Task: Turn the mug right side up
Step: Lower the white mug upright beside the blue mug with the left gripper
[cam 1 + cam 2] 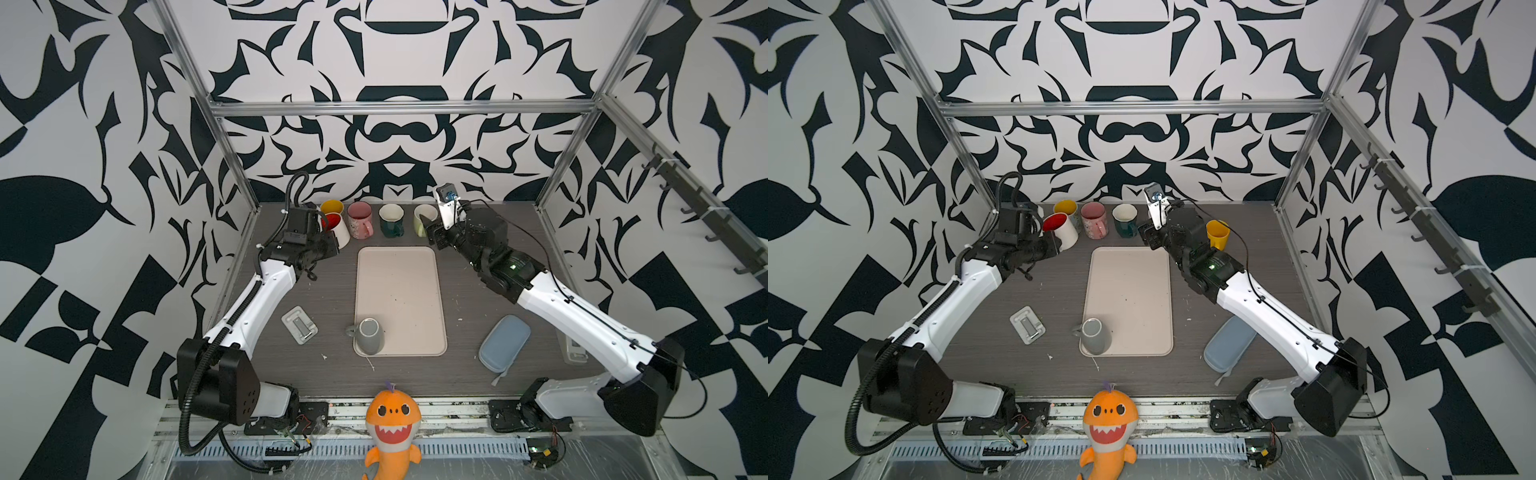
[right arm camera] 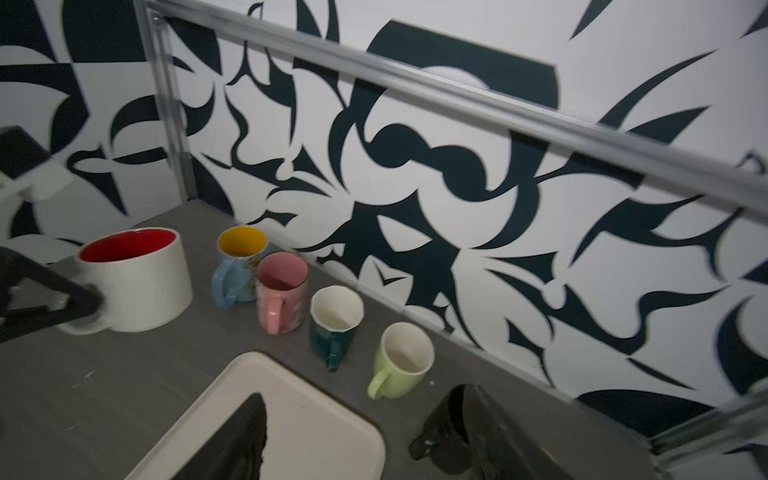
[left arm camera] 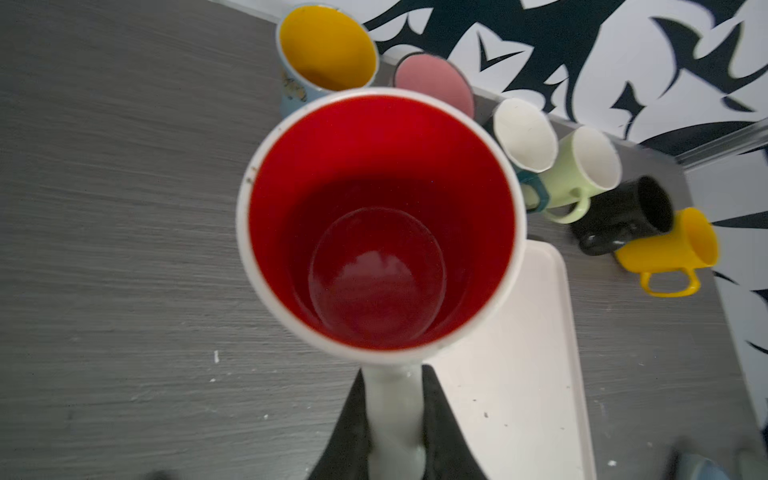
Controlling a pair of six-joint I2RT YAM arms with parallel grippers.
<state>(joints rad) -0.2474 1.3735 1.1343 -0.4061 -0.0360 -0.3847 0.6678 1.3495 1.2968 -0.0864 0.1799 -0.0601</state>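
While the white mug (image 3: 378,216) with the red inside is held mouth-up above the table's (image 3: 104,208) far left, you see the left gripper (image 3: 395,424) pinching its handle, and the right gripper (image 2: 365,432) spread wide beside the black mug (image 2: 449,436).

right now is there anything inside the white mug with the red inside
Nothing shows inside the white mug: the left wrist view looks straight down to its bare, glossy red bottom. The left hand grips its handle. What lies under the mug is covered.
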